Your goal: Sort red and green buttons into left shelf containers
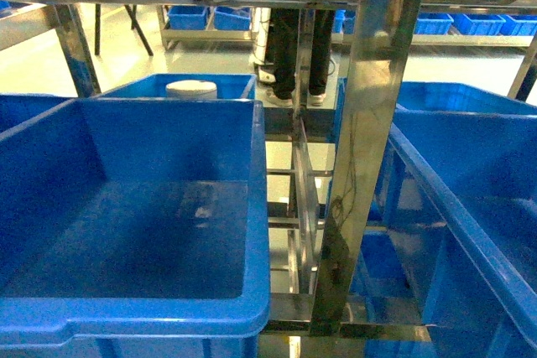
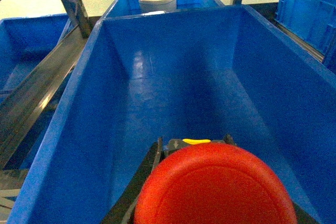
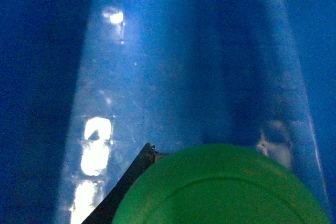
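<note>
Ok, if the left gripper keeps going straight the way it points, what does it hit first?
Probably the floor of the big blue bin ahead of the red button it holds; depth is unclear.

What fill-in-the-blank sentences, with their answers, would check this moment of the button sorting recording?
1. The cap filling the bottom of the left wrist view is coloured ____.
2. The cap filling the bottom of the right wrist view is coloured ____.
3. The red button hangs over the inside of a large ____ bin.
4. The white round container stands in the bin ____ that large one.

Missing words: red; green; blue; behind
</note>
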### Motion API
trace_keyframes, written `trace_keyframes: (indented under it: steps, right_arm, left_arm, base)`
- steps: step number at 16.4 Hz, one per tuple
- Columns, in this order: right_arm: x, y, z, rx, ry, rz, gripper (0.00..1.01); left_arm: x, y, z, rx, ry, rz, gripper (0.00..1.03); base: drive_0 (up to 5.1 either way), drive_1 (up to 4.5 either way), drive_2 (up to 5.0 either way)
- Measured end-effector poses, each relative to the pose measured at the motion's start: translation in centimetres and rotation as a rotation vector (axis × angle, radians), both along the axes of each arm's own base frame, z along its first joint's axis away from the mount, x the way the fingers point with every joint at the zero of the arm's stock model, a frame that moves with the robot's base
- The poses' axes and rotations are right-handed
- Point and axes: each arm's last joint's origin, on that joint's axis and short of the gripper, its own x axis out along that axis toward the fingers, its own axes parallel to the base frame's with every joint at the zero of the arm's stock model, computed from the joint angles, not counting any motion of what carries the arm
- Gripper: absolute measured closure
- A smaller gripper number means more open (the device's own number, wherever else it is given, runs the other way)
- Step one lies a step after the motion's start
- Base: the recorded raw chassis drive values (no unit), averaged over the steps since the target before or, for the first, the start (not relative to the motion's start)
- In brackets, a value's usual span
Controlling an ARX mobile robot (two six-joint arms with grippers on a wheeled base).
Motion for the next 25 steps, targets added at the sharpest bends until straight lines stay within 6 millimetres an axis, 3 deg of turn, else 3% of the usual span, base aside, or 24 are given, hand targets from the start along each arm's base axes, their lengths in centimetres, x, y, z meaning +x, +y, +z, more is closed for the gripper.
trace_keyframes:
  steps: [3,5,7,10,13,16,19,23,25]
  right_arm:
    - [0.5,-0.1,-0.3,0.012,0.026,0.003,0.67]
    - [0.2,-0.2,1.1,-0.007,-0.054,0.001,0.45]
    - [-0.2,-0.1,1.8,-0.021,-0.102,0.004,0.34]
    - [-2.4,0.1,3.5,-0.037,-0.192,0.0,0.01]
    - [-5.8,1.0,5.5,-0.031,-0.294,0.029,0.03]
    - [-11.2,2.1,7.5,-0.07,-0.496,0.028,0.03]
    - [-15.0,3.2,7.0,-0.026,-0.534,0.039,0.03]
    - [-15.5,3.3,7.2,-0.03,-0.539,0.029,0.03]
    - [-15.5,3.3,7.2,-0.032,-0.543,0.03,0.03]
  left_arm:
    - [0.0,0.0,0.0,0.0,0.0,0.0,0.77]
    - [0.0,0.0,0.0,0.0,0.0,0.0,0.77]
    - [0.0,0.0,0.0,0.0,0.0,0.0,0.77]
    - [0.0,0.0,0.0,0.0,0.0,0.0,0.77]
    - [0.0,0.0,0.0,0.0,0.0,0.0,0.77]
    - [0.0,0.0,0.0,0.0,0.001,0.0,0.77]
    - [0.0,0.0,0.0,0.0,0.0,0.0,0.77]
    - [0.2,0.2,-0.3,-0.006,0.016,-0.004,0.77]
    - [1.5,0.4,-1.1,-0.02,0.083,-0.028,0.77]
  base:
    - [-5.1,2.37,2.4]
    - [-5.1,2.37,2.4]
    - [-5.1,2.37,2.4]
    - [-5.1,2.37,2.4]
    - [-1.7,0.79,0.8]
    - [0.0,0.0,0.0]
    - [0.0,0.0,0.0]
    - [0.0,0.0,0.0]
    - [0.0,0.0,0.0]
